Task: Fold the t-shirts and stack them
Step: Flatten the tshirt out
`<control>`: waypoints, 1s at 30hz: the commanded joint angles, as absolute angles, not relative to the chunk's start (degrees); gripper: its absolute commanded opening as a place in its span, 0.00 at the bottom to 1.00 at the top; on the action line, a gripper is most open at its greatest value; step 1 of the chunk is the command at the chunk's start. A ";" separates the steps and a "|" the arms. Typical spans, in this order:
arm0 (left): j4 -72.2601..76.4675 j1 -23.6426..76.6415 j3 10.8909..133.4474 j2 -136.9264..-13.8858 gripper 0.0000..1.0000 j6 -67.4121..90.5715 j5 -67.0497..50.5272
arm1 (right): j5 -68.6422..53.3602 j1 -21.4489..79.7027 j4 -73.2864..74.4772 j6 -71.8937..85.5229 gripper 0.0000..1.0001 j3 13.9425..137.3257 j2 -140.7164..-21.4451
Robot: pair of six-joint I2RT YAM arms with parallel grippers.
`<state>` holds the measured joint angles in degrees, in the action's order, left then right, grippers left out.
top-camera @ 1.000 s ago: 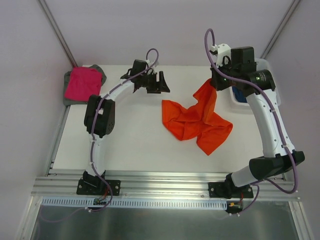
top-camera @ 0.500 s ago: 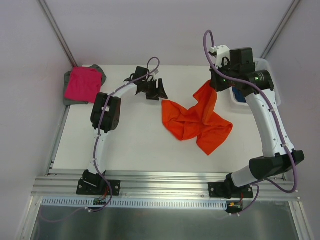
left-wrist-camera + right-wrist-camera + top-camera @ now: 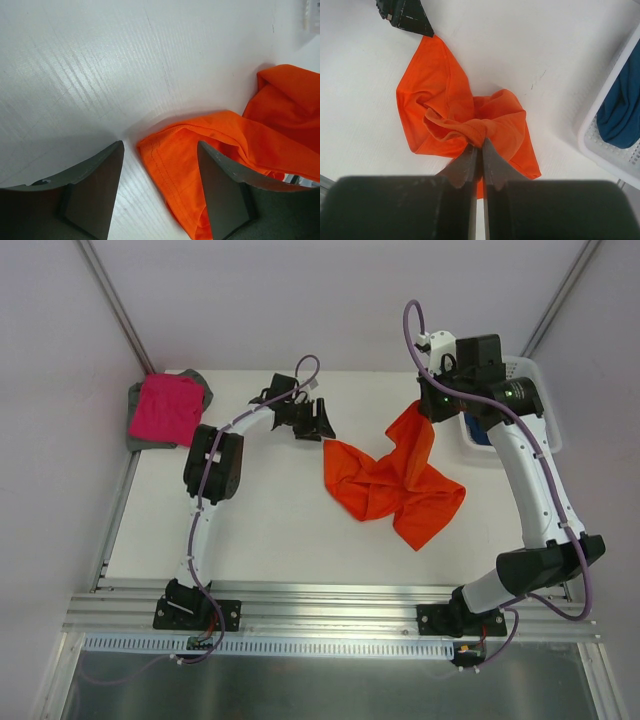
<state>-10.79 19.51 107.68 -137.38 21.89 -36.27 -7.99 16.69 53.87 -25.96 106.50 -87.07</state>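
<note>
On the desk (image 3: 260,530), far left, the magenta t-shirt (image 3: 165,407) lies on the grey t-shirt (image 3: 136,436). The jaws of the left arm (image 3: 213,462) stand open, the orange t-shirt (image 3: 385,485) hem corner between them. The jaws of the right arm (image 3: 535,480) pinch its bunched cloth. The dark blue t-shirt (image 3: 620,120) sits in the white basket (image 3: 605,150).

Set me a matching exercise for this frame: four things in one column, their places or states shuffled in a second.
Column 1
1. orange shirt
2. pink shirt
3. blue shirt
4. left gripper

Column 2
A. in the basket
B. open, at the orange shirt's edge
C. folded on the grey shirt, far left corner
D. pinched by the right gripper

Pairs: 1-D, 2-C, 3-A, 4-B
</note>
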 commanded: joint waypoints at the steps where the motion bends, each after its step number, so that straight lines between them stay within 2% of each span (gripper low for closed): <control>1: -10.20 19.77 109.60 -139.13 0.60 22.24 -38.14 | -8.09 16.35 53.44 -25.58 0.01 109.07 -86.92; 4: -9.93 19.95 109.86 -139.57 0.50 22.41 -38.41 | -7.91 16.35 53.53 -25.58 0.01 108.90 -87.01; 5: -9.76 20.04 109.86 -139.66 0.40 22.59 -38.58 | -8.00 16.35 53.53 -25.58 0.01 108.90 -87.01; 6: -9.84 20.13 109.78 -139.66 0.34 22.59 -38.50 | -8.00 16.35 53.44 -25.58 0.01 108.90 -87.10; 12: -9.76 20.13 109.16 -139.48 0.25 22.85 -39.02 | -8.17 16.35 53.35 -25.49 0.01 110.04 -88.15; 15: -9.76 20.13 109.16 -139.57 0.24 22.76 -39.11 | -8.26 16.35 53.35 -25.49 0.01 110.83 -88.77; 18: -9.76 20.13 108.99 -139.48 0.15 22.85 -39.11 | -8.44 16.35 53.35 -25.40 0.01 111.09 -89.38; 21: -9.76 20.04 108.81 -139.31 0.00 23.11 -39.20 | -8.35 16.35 53.26 -25.40 0.01 111.09 -89.47; 30: -9.84 18.46 107.14 -131.76 0.00 22.06 -37.79 | -6.68 15.91 51.59 -25.66 0.01 112.58 -91.23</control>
<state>-10.02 19.35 107.61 -138.98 23.27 -37.47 -7.73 16.62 53.78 -25.96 108.97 -90.35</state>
